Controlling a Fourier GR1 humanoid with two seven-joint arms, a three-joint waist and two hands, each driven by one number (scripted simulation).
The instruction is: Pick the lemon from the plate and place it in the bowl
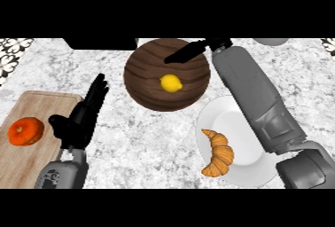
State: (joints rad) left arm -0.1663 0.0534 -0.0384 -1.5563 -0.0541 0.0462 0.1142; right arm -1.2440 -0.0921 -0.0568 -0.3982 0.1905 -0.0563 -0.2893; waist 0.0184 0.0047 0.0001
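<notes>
The lemon [171,83] lay inside the wooden bowl [152,95], upper centre of frame, apparently already delivered. The right hand [193,49] hovered over the bowl's far rim, fingers extended and empty. The left hand [83,114] rested open, lower left.

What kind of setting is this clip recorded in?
Most likely a kitchen counter: a marbled stone top carrying a wooden cutting board, a white plate with a croissant, and a lemon in a wooden bowl.

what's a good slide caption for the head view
Lemon in the wooden bowl, right hand open above its rim, croissant on the plate.
</notes>
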